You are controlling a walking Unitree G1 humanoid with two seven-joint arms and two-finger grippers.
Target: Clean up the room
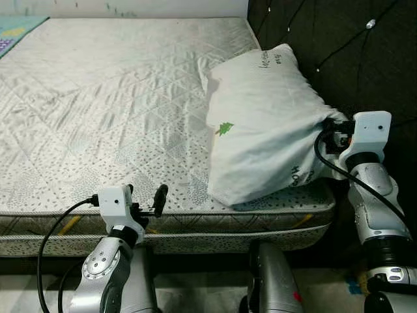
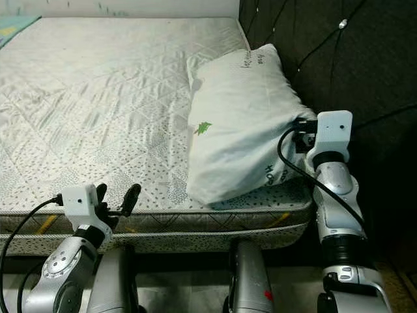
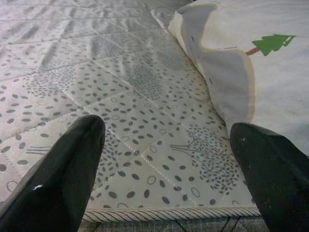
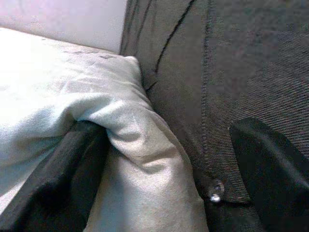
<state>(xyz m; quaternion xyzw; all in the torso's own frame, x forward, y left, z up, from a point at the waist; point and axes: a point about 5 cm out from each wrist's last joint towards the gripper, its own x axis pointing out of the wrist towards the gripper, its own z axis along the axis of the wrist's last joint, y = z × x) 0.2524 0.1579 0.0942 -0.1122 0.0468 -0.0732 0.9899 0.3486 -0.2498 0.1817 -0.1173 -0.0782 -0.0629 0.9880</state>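
Pillow [image 1: 267, 124] on bare mattress [image 1: 104, 111]

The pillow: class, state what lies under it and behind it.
The pillow lies on the patterned mattress; behind it stands the dark tufted headboard. The mattress beneath it is covered.

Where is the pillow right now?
In the left eye view the pillow lies on the mattress's right side, against the dark headboard, with the right tool at its near right corner.

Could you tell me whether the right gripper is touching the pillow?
Touching. In the right wrist view, one finger presses into the pillow, whose fabric folds over it beside the headboard.
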